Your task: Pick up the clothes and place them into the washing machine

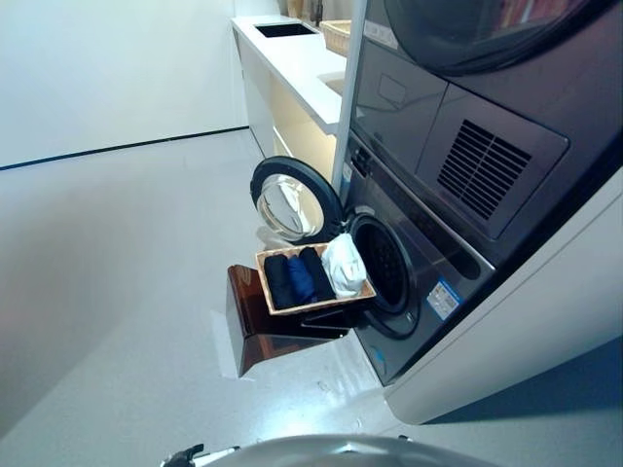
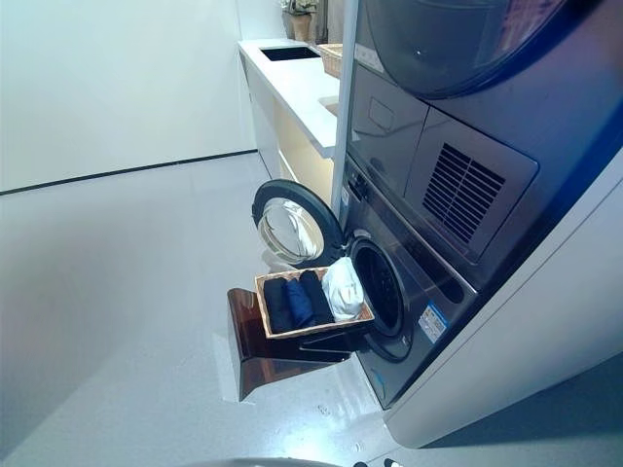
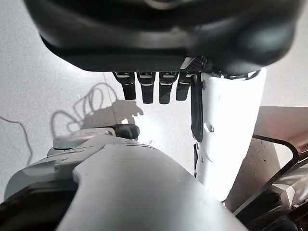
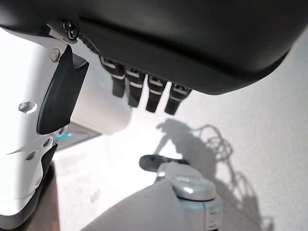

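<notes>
While the clothes [image 1: 313, 275] lie in a wicker basket [image 1: 268, 289], two dark rolls, a blue one and a white bundle sit side by side, their long axes running across the basket roughly parallel to the washing machine's front. The basket rests on a brown stand [image 1: 255, 331] just before the open door [image 1: 290, 199]. A label on the machine's front is unreadable. Left hand [image 3: 154, 86] and right hand [image 4: 144, 91] hang with fingers relaxed, holding nothing.

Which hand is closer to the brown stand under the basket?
Left, probably: the left hand hangs open with the stand just past it; the right hand, also open, shows only a strip of it.
</notes>
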{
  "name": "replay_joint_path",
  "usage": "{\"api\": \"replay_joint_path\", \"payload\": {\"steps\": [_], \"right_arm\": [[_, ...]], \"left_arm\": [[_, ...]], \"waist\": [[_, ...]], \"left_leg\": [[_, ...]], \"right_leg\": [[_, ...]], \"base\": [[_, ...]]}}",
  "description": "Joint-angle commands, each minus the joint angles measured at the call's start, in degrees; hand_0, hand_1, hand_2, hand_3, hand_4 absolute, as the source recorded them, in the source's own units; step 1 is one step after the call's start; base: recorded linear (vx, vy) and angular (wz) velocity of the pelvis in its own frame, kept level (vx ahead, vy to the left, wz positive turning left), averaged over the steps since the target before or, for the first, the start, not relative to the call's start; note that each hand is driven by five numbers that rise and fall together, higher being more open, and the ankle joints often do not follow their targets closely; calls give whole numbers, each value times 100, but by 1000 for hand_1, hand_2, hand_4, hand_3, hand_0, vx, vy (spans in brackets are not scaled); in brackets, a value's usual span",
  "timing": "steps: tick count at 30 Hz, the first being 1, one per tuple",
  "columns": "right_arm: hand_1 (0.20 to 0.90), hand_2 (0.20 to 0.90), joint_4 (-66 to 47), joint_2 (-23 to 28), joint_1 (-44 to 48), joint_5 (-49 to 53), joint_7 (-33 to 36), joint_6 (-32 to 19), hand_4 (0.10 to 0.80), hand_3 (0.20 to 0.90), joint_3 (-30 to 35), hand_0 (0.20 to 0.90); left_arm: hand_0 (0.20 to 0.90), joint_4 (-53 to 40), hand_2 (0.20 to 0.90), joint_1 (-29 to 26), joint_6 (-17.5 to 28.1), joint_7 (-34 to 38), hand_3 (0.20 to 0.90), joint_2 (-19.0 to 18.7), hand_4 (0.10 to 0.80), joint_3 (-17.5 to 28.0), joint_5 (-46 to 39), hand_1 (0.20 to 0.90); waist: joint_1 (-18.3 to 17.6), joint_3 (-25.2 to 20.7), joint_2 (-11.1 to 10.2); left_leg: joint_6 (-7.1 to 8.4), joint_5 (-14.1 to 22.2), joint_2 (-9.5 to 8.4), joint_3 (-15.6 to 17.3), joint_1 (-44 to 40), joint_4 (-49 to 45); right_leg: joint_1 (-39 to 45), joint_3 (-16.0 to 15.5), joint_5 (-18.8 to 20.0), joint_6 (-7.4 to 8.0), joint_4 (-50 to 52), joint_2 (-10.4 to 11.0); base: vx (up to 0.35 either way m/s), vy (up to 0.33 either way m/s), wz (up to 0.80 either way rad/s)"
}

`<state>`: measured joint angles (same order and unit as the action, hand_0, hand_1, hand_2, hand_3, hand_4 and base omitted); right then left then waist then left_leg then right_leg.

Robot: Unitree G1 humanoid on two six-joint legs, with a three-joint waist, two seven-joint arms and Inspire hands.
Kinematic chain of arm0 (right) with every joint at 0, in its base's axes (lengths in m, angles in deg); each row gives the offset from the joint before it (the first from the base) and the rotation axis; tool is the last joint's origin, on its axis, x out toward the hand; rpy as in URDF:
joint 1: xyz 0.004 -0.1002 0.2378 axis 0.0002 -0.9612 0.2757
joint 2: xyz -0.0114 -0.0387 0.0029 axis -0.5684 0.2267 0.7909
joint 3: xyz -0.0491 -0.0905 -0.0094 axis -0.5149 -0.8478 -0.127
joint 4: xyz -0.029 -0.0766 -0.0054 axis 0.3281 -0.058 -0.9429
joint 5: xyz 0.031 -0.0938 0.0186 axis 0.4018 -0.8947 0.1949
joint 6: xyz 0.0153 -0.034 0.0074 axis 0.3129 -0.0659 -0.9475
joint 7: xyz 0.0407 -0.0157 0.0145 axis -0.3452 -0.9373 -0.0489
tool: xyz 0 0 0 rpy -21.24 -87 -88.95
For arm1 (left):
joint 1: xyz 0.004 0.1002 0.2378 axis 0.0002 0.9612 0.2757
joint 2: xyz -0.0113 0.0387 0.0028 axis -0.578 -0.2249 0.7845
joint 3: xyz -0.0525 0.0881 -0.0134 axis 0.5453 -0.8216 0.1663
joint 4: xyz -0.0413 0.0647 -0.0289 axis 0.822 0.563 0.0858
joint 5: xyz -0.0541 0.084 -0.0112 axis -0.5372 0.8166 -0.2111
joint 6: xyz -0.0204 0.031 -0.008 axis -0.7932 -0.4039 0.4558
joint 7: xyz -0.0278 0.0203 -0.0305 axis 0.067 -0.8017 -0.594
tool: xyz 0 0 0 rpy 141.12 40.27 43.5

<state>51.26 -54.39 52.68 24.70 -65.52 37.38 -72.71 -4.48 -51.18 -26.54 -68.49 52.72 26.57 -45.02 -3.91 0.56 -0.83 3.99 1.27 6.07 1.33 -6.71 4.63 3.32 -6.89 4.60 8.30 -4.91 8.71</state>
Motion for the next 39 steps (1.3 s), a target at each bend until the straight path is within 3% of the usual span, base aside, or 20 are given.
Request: {"api": "replay_joint_path", "payload": {"steps": [1, 8, 15, 17, 19, 20, 23, 25, 28, 30, 31, 33, 36, 39], "right_arm": [[900, 900, 258, 38, 392, 34, 56, -132, 800, 900, 43, 900], [900, 900, 211, 53, 490, 147, 29, -126, 800, 900, 129, 900], [900, 900, 185, 71, 501, 238, 59, -137, 800, 900, 206, 900], [900, 900, 151, 103, 492, 266, 67, -147, 800, 900, 228, 900], [900, 900, 131, 111, 496, 283, 76, -152, 800, 900, 232, 900], [900, 900, 89, 108, 510, 319, 84, -170, 800, 900, 219, 900], [900, 900, 28, 72, 560, 354, 108, -188, 800, 900, 200, 900], [900, 900, -25, 38, 597, 348, 101, -201, 800, 900, 184, 900], [900, 900, -1, 24, 607, 370, 101, -201, 800, 900, 202, 900], [900, 900, 16, 6, 605, 364, 112, -197, 800, 900, 173, 900], [900, 900, 24, -1, 589, 343, 132, -191, 800, 900, 154, 900], [900, 900, 32, -21, 557, 314, 146, -181, 800, 900, 122, 900], [900, 900, 39, -61, 405, 282, 123, -171, 800, 900, 112, 900], [900, 900, 56, -64, 311, 247, 102, -163, 800, 900, 108, 900]], "left_arm": [[900, 223, 900, -432, 198, 83, 900, -98, 800, 159, -58, 900], [900, 221, 900, -535, 211, 83, 900, -169, 800, 204, -160, 900], [900, 136, 900, -634, 249, 89, 900, -203, 800, 184, -227, 900], [900, 73, 900, -666, 267, 87, 900, -217, 800, 175, -274, 900], [900, 55, 900, -674, 271, 80, 900, -227, 800, 177, -288, 900], [900, 48, 900, -665, 264, 72, 900, -272, 800, 164, -283, 900], [900, 106, 900, -657, 220, 80, 900, -327, 800, 205, -224, 900], [900, 176, 900, -623, 201, 90, 900, -364, 800, 270, -187, 900], [900, 202, 900, -636, 208, 93, 900, -365, 800, 298, -160, 900], [900, 206, 900, -632, 215, 116, 900, -350, 800, 302, -133, 900], [900, 192, 900, -624, 223, 130, 900, -329, 800, 307, -128, 900], [900, 169, 900, -610, 238, 136, 900, -301, 800, 297, -139, 900], [900, 139, 900, -545, 254, 120, 900, -257, 800, 235, -188, 900], [900, 115, 900, -492, 251, 107, 900, -226, 800, 213, -217, 900]], "waist": [[-44, 188, -185], [9, 401, -195], [20, 472, -301], [43, 535, -306], [33, 559, -287], [8, 633, -236], [19, 716, -148], [-10, 727, -86], [-76, 760, -85], [-173, 784, -128], [-262, 808, -178], [-340, 824, -177], [-401, 806, -218], [-419, 737, -203]], "left_leg": [[-255, 67, -432, -180, 86, 37], [-440, 119, -614, -187, 139, -117], [-589, 396, -884, -275, 234, -539], [-691, 527, -1073, -338, 330, -854], [-753, 575, -1144, -377, 371, -945], [-836, 589, -1198, -441, 344, -960], [-894, 596, -1171, -408, 298, -941], [-861, 647, -1089, -396, 135, -830], [-781, 713, -1027, -461, -48, -712], [-714, 808, -988, -521, -276, -573], [-657, 871, -954, -572, -462, -470], [-585, 962, -860, -630, -680, -399], [-476, 1045, -714, -706, -938, -352], [-389, 1048, -553, -705, -1059, -318]], "right_leg": [[-60, 218, 117, 146, 190, 89], [-307, 266, -29, 220, 790, 269], [-321, 220, 215, 313, 1252, 595], [-426, 245, 530, 246, 1708, 755], [-578, 282, 700, 191, 2003, 810], [-783, 293, 902, 79, 2408, 835], [-1048, 200, 813, -3, 2795, 840], [-1286, -12, 363, -49, 2429, 703], [-1389, -148, 272, 11, 1801, 616], [-1571, -144, 491, 135, 1104, 508], [-1782, -75, 813, 260, 705, 451], [-1963, -21, 1037, 342, 481, 331], [-1989, -175, 1135, 329, 566, 233], [-1962, -399, 990, 234, 678, 120]], "base": [[0, 40, 0], [23, 89, -5], [63, 88, 9], [77, 167, 21], [33, 143, 30], [22, 185, 31], [40, 137, 33], [132, 16, -8], [155, -63, -11], [290, -112, 5], [270, -90, 9], [286, -101, 15], [237, -128, 30], [128, -112, 39]]}}
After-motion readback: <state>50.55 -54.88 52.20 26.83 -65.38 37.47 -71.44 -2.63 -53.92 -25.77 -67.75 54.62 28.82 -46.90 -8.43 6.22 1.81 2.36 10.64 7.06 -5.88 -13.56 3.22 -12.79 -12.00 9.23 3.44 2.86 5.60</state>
